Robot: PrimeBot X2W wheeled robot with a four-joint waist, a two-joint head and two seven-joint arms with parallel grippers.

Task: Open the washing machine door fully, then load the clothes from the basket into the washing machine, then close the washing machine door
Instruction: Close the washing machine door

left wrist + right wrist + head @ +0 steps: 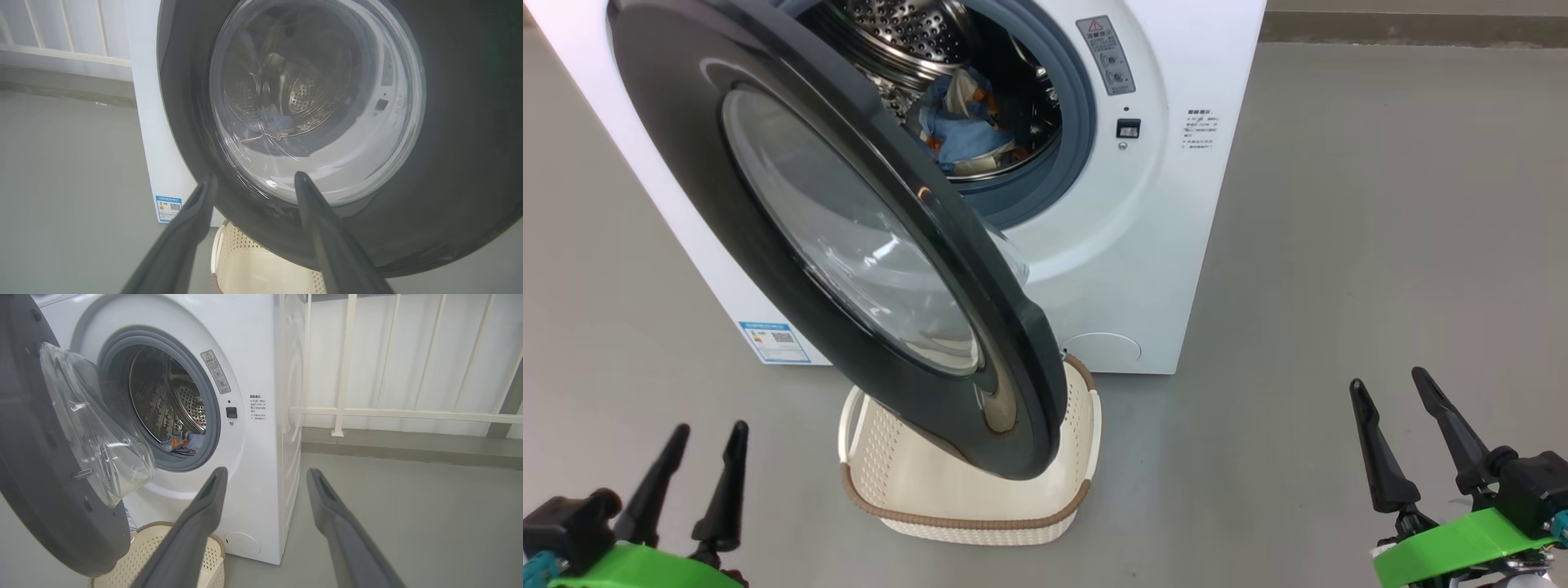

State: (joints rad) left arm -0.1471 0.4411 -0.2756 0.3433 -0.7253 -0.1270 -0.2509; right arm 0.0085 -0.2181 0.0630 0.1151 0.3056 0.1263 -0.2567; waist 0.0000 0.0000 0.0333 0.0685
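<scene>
The white washing machine stands ahead with its black-ringed door swung partly out over the basket. Light-blue clothes with orange patches lie inside the steel drum; they show too in the right wrist view as clothes. The cream basket with its brown rim sits on the floor under the door, and the part I see holds nothing. My left gripper is open at the lower left, short of the door. My right gripper is open at the lower right, well clear of the machine.
Grey floor spreads to the right of the machine. A white railing with a low kerb runs behind it. A blue label sticker marks the machine's left side.
</scene>
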